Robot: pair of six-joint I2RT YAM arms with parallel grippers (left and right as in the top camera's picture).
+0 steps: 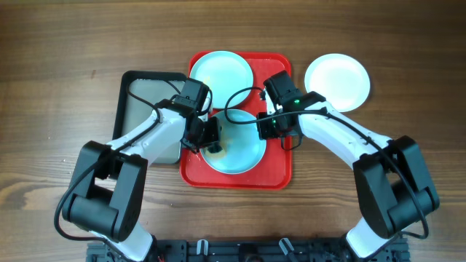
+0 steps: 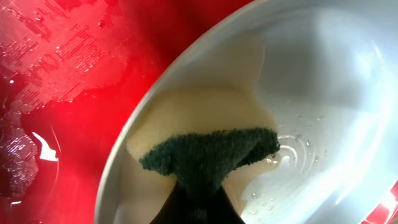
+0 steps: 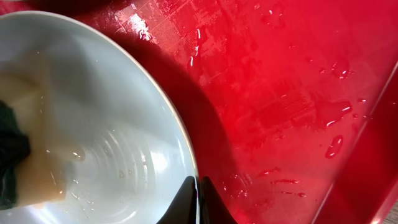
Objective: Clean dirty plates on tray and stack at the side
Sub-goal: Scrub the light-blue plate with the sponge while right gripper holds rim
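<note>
Both arms (image 1: 145, 138) reach over the red tray (image 1: 280, 171), meeting above its centre plate (image 1: 244, 156); a rear plate (image 1: 220, 73) shares the tray, a white plate (image 1: 336, 81) sits on the worktop (image 1: 58, 73). Left end effector (image 2: 193, 208) clamps a sponge (image 2: 205, 124) inside the centre plate. Right end effector (image 3: 198, 199) is pinched narrow at its rim.

Wooden table (image 1: 51, 65): brown grain, small dark mark toward upper left. Black tray (image 1: 142, 98): rectangular, rounded corners, grey inside, lying on table left of centre. Sponge (image 2: 205, 112): yellow foam, dark green scouring layer bunched at lower edge, wet; water beads just beside it.
</note>
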